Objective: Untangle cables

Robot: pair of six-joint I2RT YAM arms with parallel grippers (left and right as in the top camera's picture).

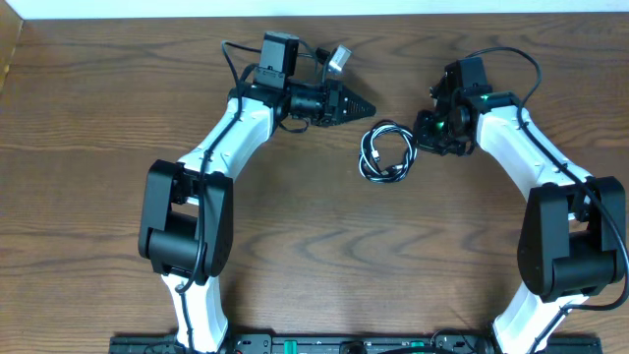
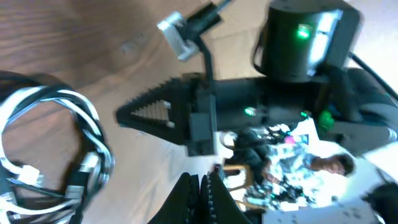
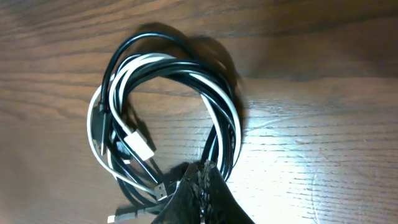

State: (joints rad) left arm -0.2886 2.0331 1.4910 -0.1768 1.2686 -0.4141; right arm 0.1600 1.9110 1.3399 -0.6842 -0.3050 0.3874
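Note:
The cables (image 1: 385, 152), one black and one white, lie wound together in a small coil on the wooden table. In the right wrist view the black cable (image 3: 124, 46) and the white cable (image 3: 140, 62) loop round each other, with a white plug (image 3: 140, 146) and a metal plug (image 3: 160, 190) inside the loop. My right gripper (image 3: 202, 169) is shut, its tips above the strands on the coil's near side; I see nothing between them. It sits at the coil's right edge (image 1: 421, 130). My left gripper (image 1: 366, 106) is shut and empty, above and left of the coil. Its tips (image 2: 203, 183) are clear of the coil (image 2: 50, 149).
The right arm's body with a green light (image 2: 305, 37) and its toothed gripper (image 2: 124, 115) fill the left wrist view. Thick black robot wires run along both arms (image 1: 511, 54). The table's far edge (image 1: 314, 10) lies beyond the arms.

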